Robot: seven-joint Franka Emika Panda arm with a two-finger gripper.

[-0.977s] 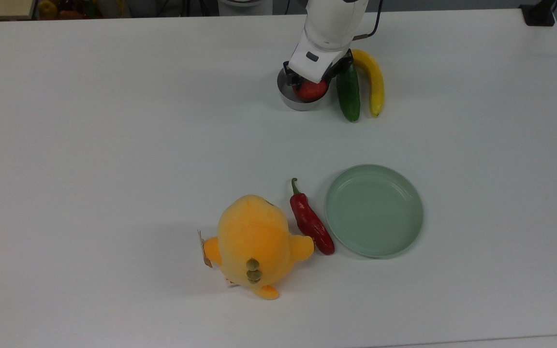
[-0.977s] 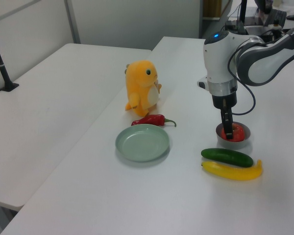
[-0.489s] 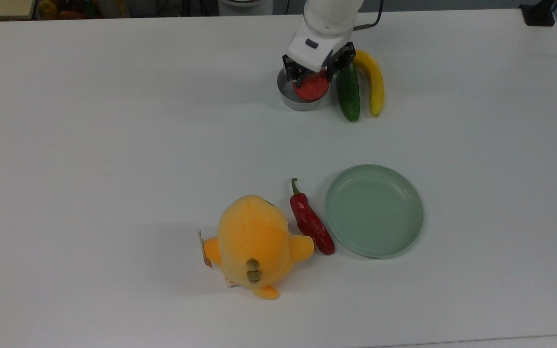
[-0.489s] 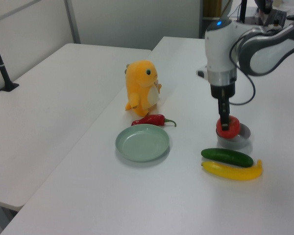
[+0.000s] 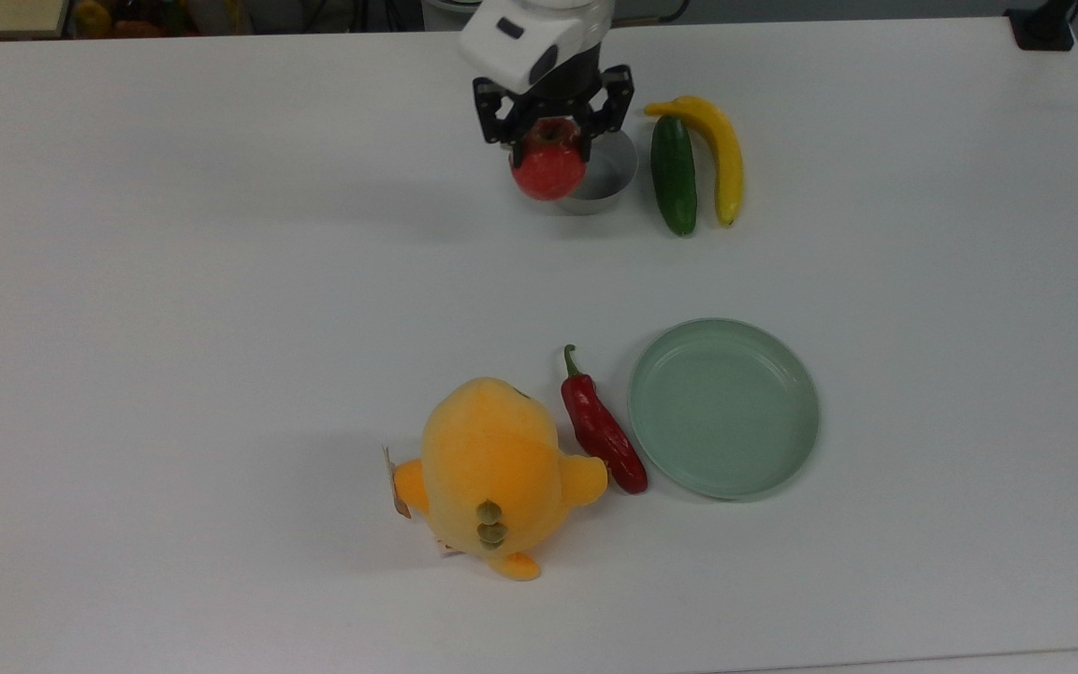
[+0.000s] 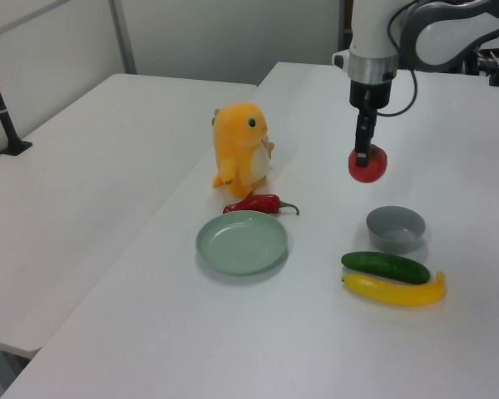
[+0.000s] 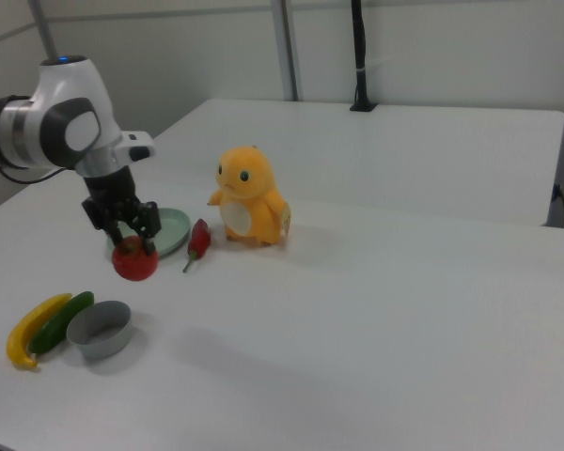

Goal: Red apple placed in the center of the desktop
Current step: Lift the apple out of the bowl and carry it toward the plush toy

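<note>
The red apple (image 5: 548,169) (image 6: 368,165) (image 7: 134,260) hangs in the air, gripped from above by my gripper (image 5: 553,131) (image 6: 363,155) (image 7: 129,243), which is shut on it. It sits well above the white desktop (image 5: 221,281) (image 6: 316,332) (image 7: 404,310), beside and above the small grey bowl (image 5: 606,175) (image 6: 395,229) (image 7: 99,329). In the top view the apple overlaps the bowl's left rim.
A green cucumber (image 5: 674,174) (image 6: 385,267) and a yellow banana (image 5: 720,150) (image 6: 395,289) lie beside the bowl. A pale green plate (image 5: 723,407) (image 6: 241,243), a red chili pepper (image 5: 600,431) (image 6: 258,204) and an orange plush toy (image 5: 494,473) (image 6: 241,148) (image 7: 249,199) stand near the table's middle.
My gripper lifted the apple out of the grey bowl and carried it higher, moving left in the top view. The bowl now stands empty.
</note>
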